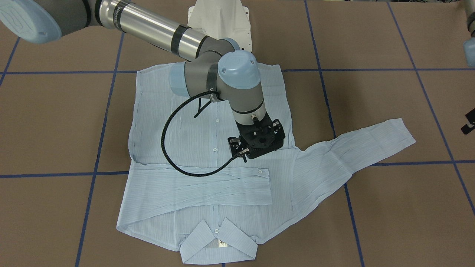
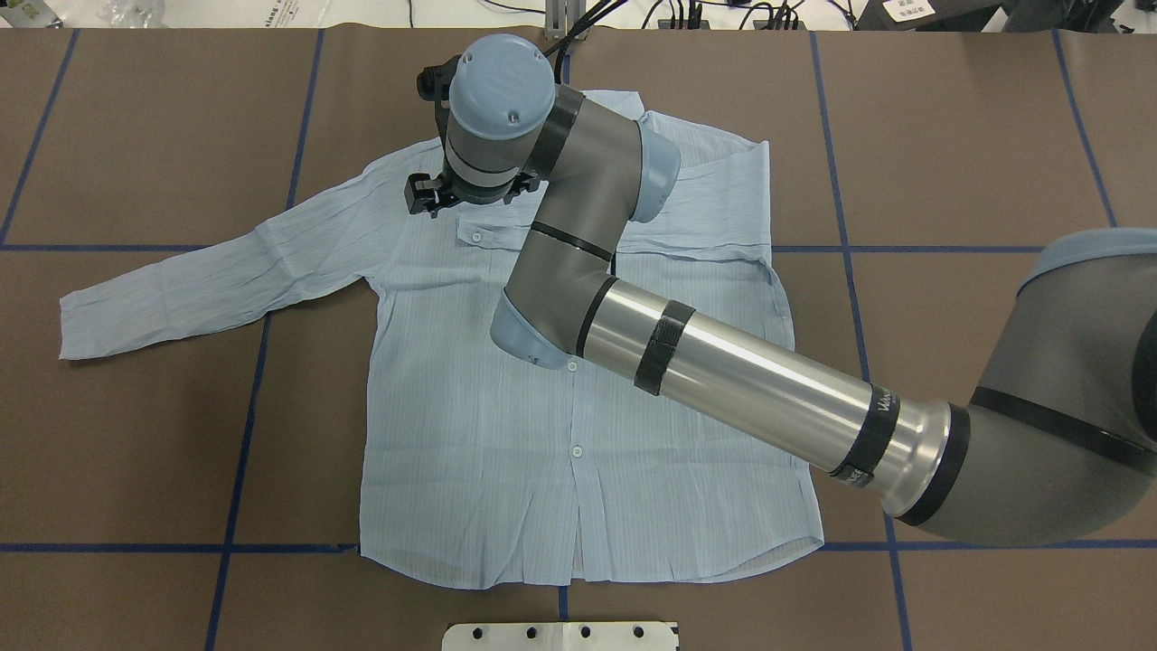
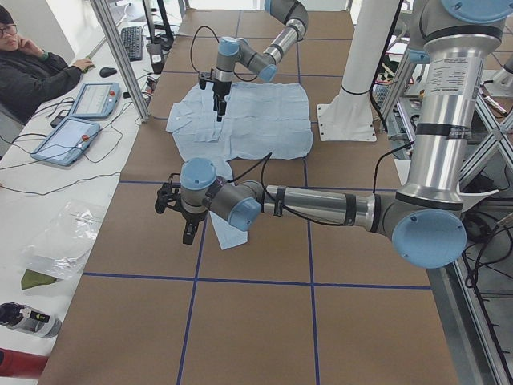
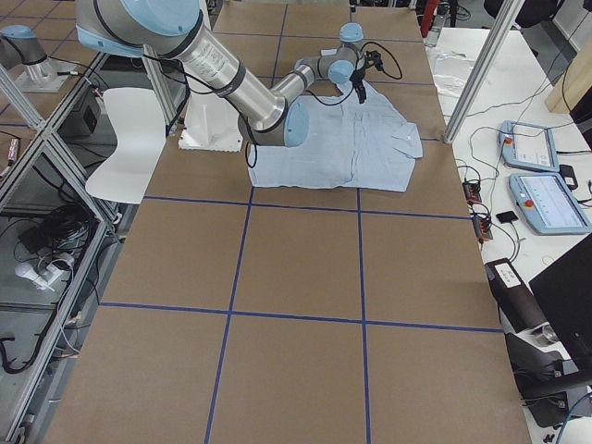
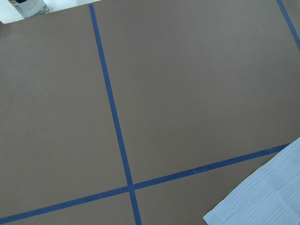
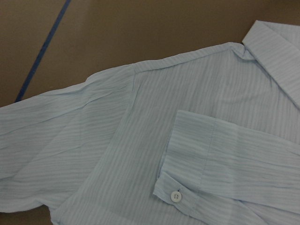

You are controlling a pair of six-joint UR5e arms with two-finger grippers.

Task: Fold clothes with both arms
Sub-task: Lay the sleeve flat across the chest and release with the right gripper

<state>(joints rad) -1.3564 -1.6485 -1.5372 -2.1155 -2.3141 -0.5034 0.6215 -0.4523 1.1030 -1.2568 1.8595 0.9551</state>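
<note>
the left gripper [image 3: 187, 234] hung over the brown table [image 5: 187, 93], with the cuff of the shirt's outstretched sleeve [image 2: 208, 280] just beside it; its jaws couldn't be judged. the right gripper [image 1: 259, 141] hovered above the flat, buttoned shirt [image 2: 578, 470], near the folded-in sleeve [image 1: 207, 185]; its jaws were hidden, state unclear.

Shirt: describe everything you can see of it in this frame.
The shirt is light blue, finely striped, thin and crinkly. It lies flat, front up and buttoned, on the brown table. Its collar points away from the robot, with a white label inside. One sleeve is folded across the chest; the other sleeve stretches toward the robot's left. The right gripper hangs over the chest; contact cannot be told.
</note>
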